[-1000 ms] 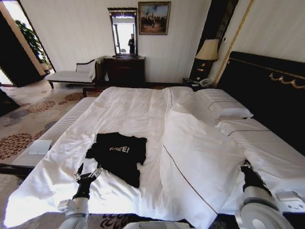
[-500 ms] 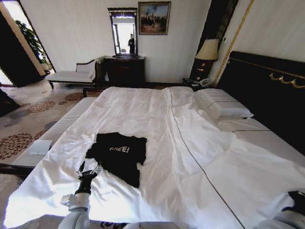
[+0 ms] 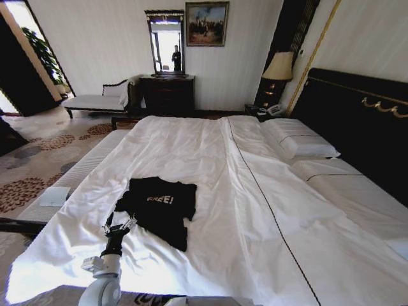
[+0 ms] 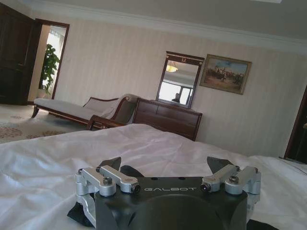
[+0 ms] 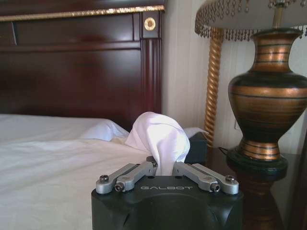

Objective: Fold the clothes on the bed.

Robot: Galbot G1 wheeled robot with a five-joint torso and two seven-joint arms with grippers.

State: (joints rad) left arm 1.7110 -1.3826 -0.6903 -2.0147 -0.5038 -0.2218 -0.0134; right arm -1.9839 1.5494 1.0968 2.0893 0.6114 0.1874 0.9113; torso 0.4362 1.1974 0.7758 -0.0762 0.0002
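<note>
Two grippers at work. Left gripper (image 3: 119, 229) spread wide, fingers (image 4: 109, 164) apart, low over the white duvet (image 3: 210, 159), tips at the near edge of the black T-shirt (image 3: 159, 207); contact can't be confirmed. Right gripper (image 5: 164, 167) pinched on a bunched fold of white duvet cloth (image 5: 160, 136), held beside the dark headboard (image 5: 76, 72) and the striped lamp (image 5: 268, 110) on the nightstand. T-shirt lying flat on the bed (image 3: 357, 191), robot's left half, "FREE!" lettering facing up, partly folded and rumpled. Pillows (image 3: 298, 139) against the headboard on the far right. Chaise bench (image 3: 95, 99), dresser (image 3: 167, 94) with mirror along the far wall.
</note>
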